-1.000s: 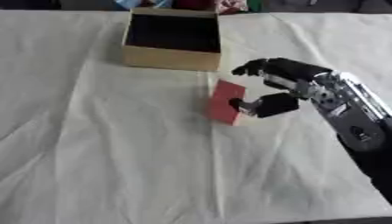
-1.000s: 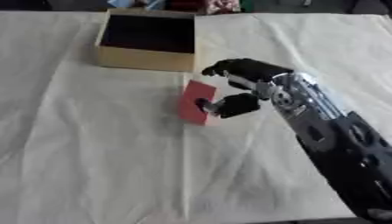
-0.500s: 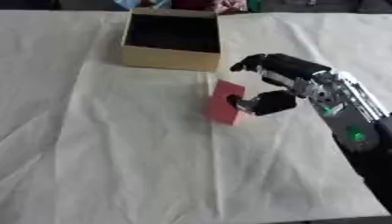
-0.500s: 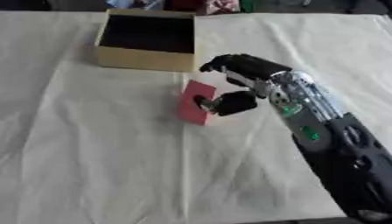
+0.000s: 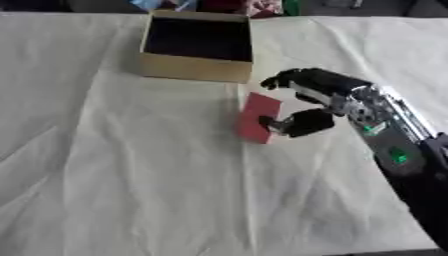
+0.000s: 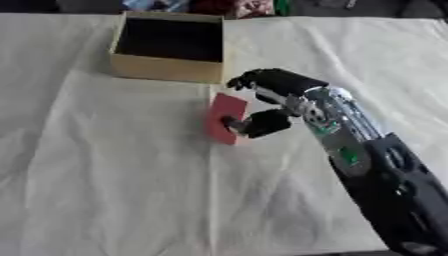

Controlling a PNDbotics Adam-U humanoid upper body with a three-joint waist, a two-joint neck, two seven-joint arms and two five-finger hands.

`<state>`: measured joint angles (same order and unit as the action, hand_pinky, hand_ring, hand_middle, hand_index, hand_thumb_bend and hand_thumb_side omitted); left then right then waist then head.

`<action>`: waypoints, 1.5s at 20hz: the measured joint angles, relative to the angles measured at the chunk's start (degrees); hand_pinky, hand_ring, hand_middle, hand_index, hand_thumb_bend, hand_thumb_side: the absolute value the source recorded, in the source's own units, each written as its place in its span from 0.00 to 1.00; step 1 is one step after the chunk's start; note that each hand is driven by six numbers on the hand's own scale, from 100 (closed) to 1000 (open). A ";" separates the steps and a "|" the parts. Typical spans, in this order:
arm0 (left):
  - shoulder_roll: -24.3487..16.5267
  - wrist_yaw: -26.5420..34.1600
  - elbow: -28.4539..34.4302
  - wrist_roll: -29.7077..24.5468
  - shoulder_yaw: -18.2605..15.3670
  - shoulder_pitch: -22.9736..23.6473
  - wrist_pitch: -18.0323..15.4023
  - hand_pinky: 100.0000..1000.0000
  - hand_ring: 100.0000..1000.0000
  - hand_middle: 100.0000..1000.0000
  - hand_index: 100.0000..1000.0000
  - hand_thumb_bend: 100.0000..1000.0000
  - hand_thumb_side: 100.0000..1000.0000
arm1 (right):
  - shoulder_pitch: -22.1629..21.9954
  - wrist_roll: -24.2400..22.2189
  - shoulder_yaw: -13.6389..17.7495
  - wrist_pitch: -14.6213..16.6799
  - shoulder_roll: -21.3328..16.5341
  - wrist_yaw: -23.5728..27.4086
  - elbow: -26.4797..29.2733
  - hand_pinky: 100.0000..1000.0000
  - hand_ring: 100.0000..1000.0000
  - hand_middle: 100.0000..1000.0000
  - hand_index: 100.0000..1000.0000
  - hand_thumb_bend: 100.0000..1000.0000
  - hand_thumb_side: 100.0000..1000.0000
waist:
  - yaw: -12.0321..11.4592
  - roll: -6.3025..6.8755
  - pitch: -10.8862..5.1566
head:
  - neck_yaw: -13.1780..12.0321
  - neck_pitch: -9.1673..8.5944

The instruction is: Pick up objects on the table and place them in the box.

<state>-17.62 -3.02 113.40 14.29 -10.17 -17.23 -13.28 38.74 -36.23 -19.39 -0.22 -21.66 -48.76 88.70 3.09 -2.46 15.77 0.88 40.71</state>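
Red and flat, the block (image 5: 259, 118) stands tilted on the tabletop (image 5: 131, 175) near the middle of the view, its lower edge on the white cloth (image 5: 114, 150) and its broad face turned toward 9 o'clock. It lies at about 5 o'clock from the box (image 5: 198, 46) and just short of the box's near wall, apart from it. The box is tan cardboard, open on top, dark inside, and sits at 12 o'clock on the cloth. From 4 o'clock the right arm (image 5: 394, 150) comes in, black with silver parts and a small green mark on the forearm. Its right hand (image 5: 308, 95) is at 3 o'clock of the block: the thumb (image 5: 289, 124) presses the block's lower right side, while the fingers (image 5: 289, 79) curl over above its top edge, so the hand is still open around the block. The fingers do not touch the top edge. Creases run across the cloth, one long fold going from the block toward 6 o'clock. Coloured things show at the far edge, too blurred to name.
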 measured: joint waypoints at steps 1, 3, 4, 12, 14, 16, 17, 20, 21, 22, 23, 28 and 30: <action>0.01 0.00 0.00 -0.01 0.00 0.00 0.01 0.52 0.56 0.57 0.69 0.00 0.00 | -0.05 -0.07 0.13 -0.07 0.21 -0.14 -0.29 0.82 0.86 0.72 1.00 0.19 0.72 | -0.01 0.00 0.00 | 0.02 -0.01; 0.09 0.00 0.00 -0.02 0.00 0.00 0.02 0.52 0.56 0.57 0.69 0.00 0.00 | -0.31 -0.13 0.37 -0.16 0.40 -0.43 -0.82 0.82 0.86 0.73 1.00 0.19 0.72 | -0.05 0.00 0.01 | 0.05 -0.02; 0.25 0.00 0.00 -0.03 0.00 0.00 0.03 0.52 0.56 0.57 0.69 0.00 0.00 | -0.43 -0.11 0.45 -0.19 0.58 -0.65 -1.06 0.82 0.86 0.72 0.99 0.18 0.71 | -0.09 0.00 0.01 | 0.07 -0.03; 0.51 0.00 0.00 -0.08 -0.01 0.00 0.07 0.52 0.56 0.57 0.68 0.00 0.00 | -0.44 0.42 0.66 -0.21 2.16 -1.86 -3.03 0.81 0.82 0.69 0.96 0.12 0.60 | -0.43 0.00 0.21 | 0.33 -0.37; 0.52 0.00 0.00 -0.14 -0.01 -0.01 0.12 0.52 0.56 0.57 0.68 0.00 0.00 | -0.44 0.93 0.66 -0.45 2.34 -1.63 -3.04 0.79 0.80 0.66 0.94 0.08 0.52 | -0.53 0.00 0.25 | 0.34 -0.48; 0.53 0.00 0.00 -0.18 -0.01 -0.01 0.12 0.52 0.56 0.57 0.68 0.00 0.00 | -0.43 1.81 0.70 -0.89 2.50 -1.16 -2.96 0.78 0.78 0.64 0.92 0.04 0.43 | -0.66 0.00 0.34 | 0.34 -0.49; 0.57 0.00 0.00 -0.21 -0.01 -0.01 0.11 0.52 0.56 0.57 0.68 0.00 0.00 | -0.43 2.36 0.70 -1.19 2.67 -0.87 -2.86 0.78 0.77 0.62 0.90 0.00 0.37 | -0.66 0.00 0.38 | 0.35 -0.49; 0.91 0.00 0.00 -0.31 -0.01 -0.02 0.12 0.52 0.56 0.57 0.68 0.00 0.00 | -0.47 3.75 0.68 -2.24 2.79 -0.01 -2.50 0.77 0.75 0.58 0.88 0.00 0.12 | -0.69 0.00 0.49 | 0.35 -0.50; 0.94 0.00 0.00 -0.37 -0.01 -0.02 0.14 0.52 0.56 0.57 0.68 0.00 0.00 | -0.50 4.11 0.67 -2.59 2.79 0.22 -2.47 0.76 0.74 0.57 0.88 0.00 0.04 | -0.69 0.00 0.52 | 0.35 -0.51; 0.94 0.00 0.00 -0.41 -0.01 -0.02 0.16 0.52 0.56 0.57 0.68 0.00 0.00 | -0.50 4.43 0.67 -2.93 2.79 0.54 -2.38 0.75 0.73 0.56 0.87 0.00 0.00 | -0.69 0.00 0.54 | 0.34 -0.51; 0.95 0.00 0.00 -0.45 -0.01 -0.03 0.17 0.52 0.56 0.57 0.68 0.00 0.00 | -0.51 4.73 0.68 -3.27 2.79 0.93 -2.20 0.75 0.72 0.55 0.87 0.00 0.00 | -0.69 0.00 0.54 | 0.34 -0.51; 0.95 0.00 0.00 -0.63 -0.01 -0.03 0.22 0.52 0.56 0.57 0.68 0.00 0.00 | -0.69 6.39 1.11 -5.26 2.76 2.76 -0.98 0.73 0.67 0.51 0.84 0.00 0.00 | -0.69 0.00 0.55 | 0.30 -0.56; 0.95 0.00 0.00 -0.64 -0.01 -0.03 0.22 0.52 0.56 0.57 0.68 0.00 0.00 | -0.63 7.19 1.52 -6.06 2.74 3.59 -0.18 0.72 0.66 0.49 0.83 0.00 0.00 | -0.69 0.00 0.55 | 0.27 -0.60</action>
<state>-16.67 -3.02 113.40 13.66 -10.19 -17.25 -13.05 38.11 -29.04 -17.86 -6.28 -18.92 -45.18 88.52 2.40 -2.46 16.32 1.15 40.11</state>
